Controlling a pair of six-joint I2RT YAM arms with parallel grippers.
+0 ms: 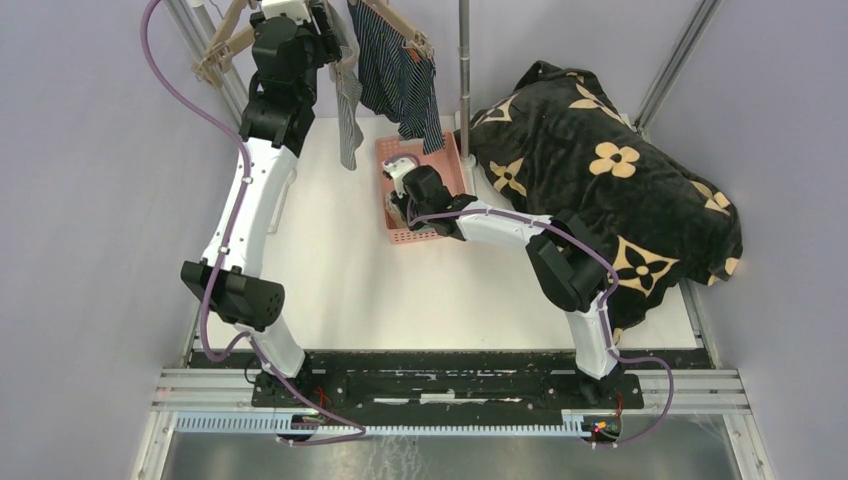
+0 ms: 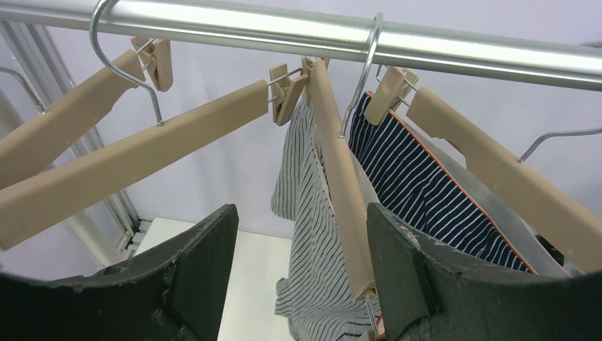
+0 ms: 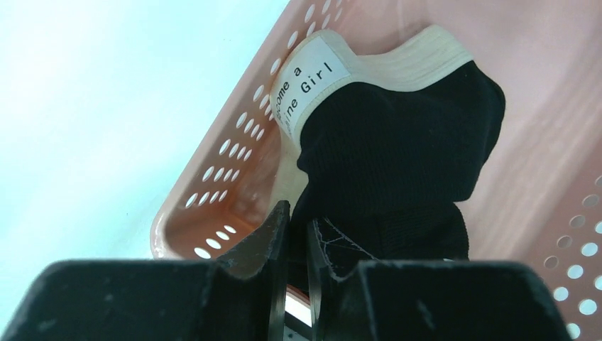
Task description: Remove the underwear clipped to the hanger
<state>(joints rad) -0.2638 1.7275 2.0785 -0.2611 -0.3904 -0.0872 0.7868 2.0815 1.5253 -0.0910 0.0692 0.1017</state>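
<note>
Grey-and-white striped underwear [image 2: 312, 234] hangs by two clips [image 2: 287, 89] from a wooden hanger [image 2: 341, 177] on the steel rail [image 2: 284, 32]. Navy striped underwear [image 2: 419, 185] hangs clipped just to its right. My left gripper [image 2: 302, 213] is open up at the rail [image 1: 335, 40], its jaws wide on either side of the hanger bar and the grey cloth. Black underwear [image 3: 397, 142] with a tan lettered waistband lies in the pink basket [image 3: 234, 156]. My right gripper [image 3: 298, 213] is low inside the basket [image 1: 448, 160], its jaws a narrow gap apart at the cloth's edge.
A big black blanket with tan flower marks [image 1: 610, 170] is heaped at the right of the table. A vertical steel pole [image 1: 464, 60] stands behind the basket. Two empty wooden hangers [image 2: 106, 163] hang on the rail to the left.
</note>
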